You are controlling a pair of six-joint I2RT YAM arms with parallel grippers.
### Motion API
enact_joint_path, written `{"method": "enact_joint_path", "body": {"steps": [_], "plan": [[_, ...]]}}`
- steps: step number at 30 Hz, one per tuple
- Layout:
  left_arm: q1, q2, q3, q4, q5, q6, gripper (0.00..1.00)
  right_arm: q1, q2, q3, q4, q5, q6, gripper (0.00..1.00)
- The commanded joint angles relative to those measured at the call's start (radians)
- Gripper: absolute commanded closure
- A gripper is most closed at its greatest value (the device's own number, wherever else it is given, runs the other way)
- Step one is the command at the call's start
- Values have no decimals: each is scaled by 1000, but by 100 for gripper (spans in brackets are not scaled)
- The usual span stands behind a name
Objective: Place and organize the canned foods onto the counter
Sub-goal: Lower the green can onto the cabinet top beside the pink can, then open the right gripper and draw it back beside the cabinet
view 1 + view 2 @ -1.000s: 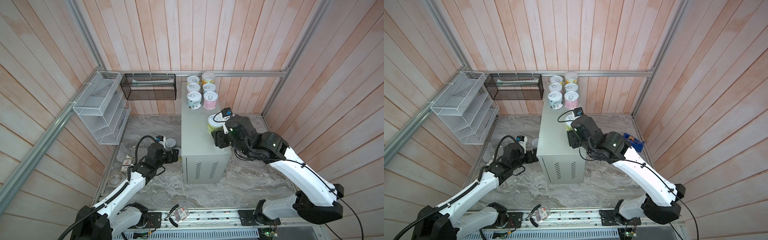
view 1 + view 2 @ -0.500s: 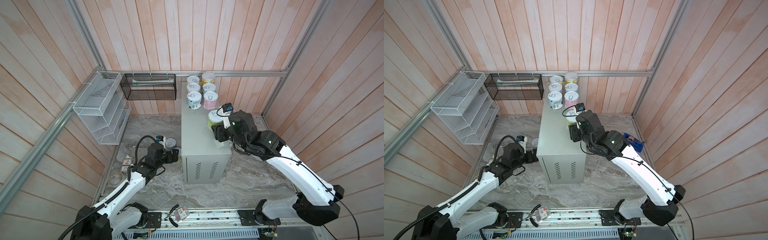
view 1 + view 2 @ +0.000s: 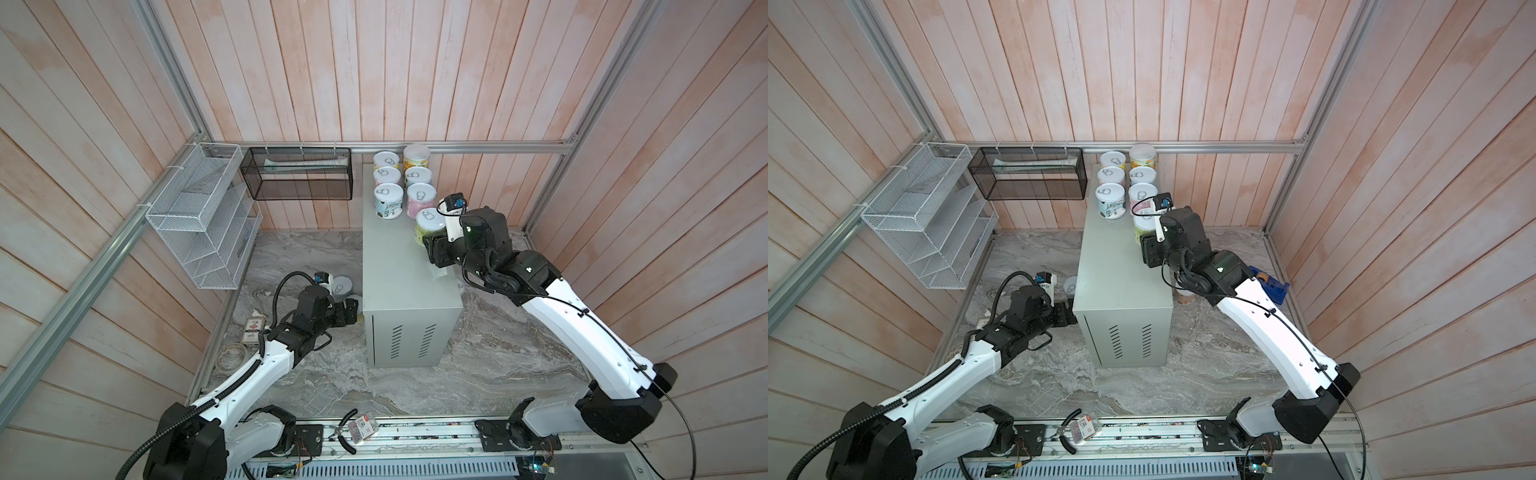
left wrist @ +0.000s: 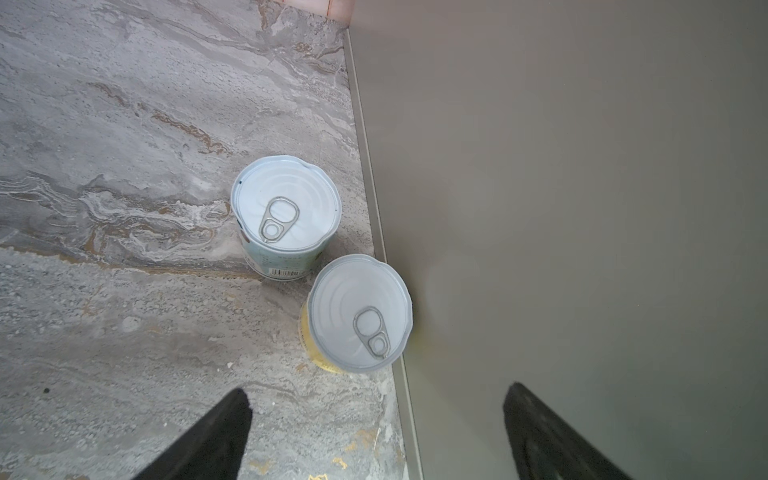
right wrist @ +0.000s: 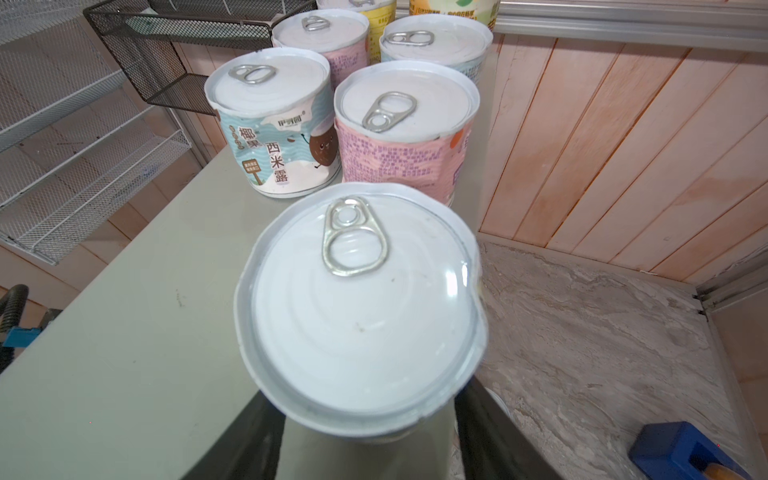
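Observation:
Several canned foods point(image 3: 388, 199) stand in two rows at the back of the counter point(image 3: 395, 266), whose flat top shows in both top views. My right gripper point(image 5: 370, 440) is shut on a green-yellow can point(image 5: 361, 307), fingers on both sides. It holds the can point(image 3: 1144, 226) at the counter's right edge, just in front of the pink can point(image 5: 405, 137). I cannot tell whether it touches the top. My left gripper point(image 4: 378, 395) is open and low beside the counter's left wall point(image 4: 582, 208). A pale-blue can point(image 4: 286, 216) and a yellow can point(image 4: 359, 316) stand on the marble floor ahead of it.
A white wire rack point(image 3: 199, 216) and a black mesh basket point(image 3: 301, 174) hang on the left and back walls. A blue object point(image 3: 1268, 286) and another can point(image 3: 1183, 297) sit on the floor right of the counter. A small box point(image 3: 252, 330) lies at the floor's left edge.
My right gripper has carried the green-yellow can back along the counter's right edge, closer to the pink can. The left arm has not moved.

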Motion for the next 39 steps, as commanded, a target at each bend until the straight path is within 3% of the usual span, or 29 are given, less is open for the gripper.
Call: {"method": "enact_joint_path", "body": {"steps": [1, 19, 25, 33, 39], "plan": [[2, 5, 3, 25, -14, 8, 3, -20, 23, 10, 42, -40, -22, 37], [6, 18, 4, 30, -22, 13, 3, -30, 77, 68, 56, -60, -23, 38], [5, 18, 8, 6, -41, 20, 1, -27, 35, 115, -13, -67, 0, 29], [1, 28, -45, 13, -6, -5, 0, -27, -182, -57, -12, -53, 76, 17], [-7, 80, -68, 92, 23, -7, 0, -41, -227, -157, -4, 4, 91, 15]]}}
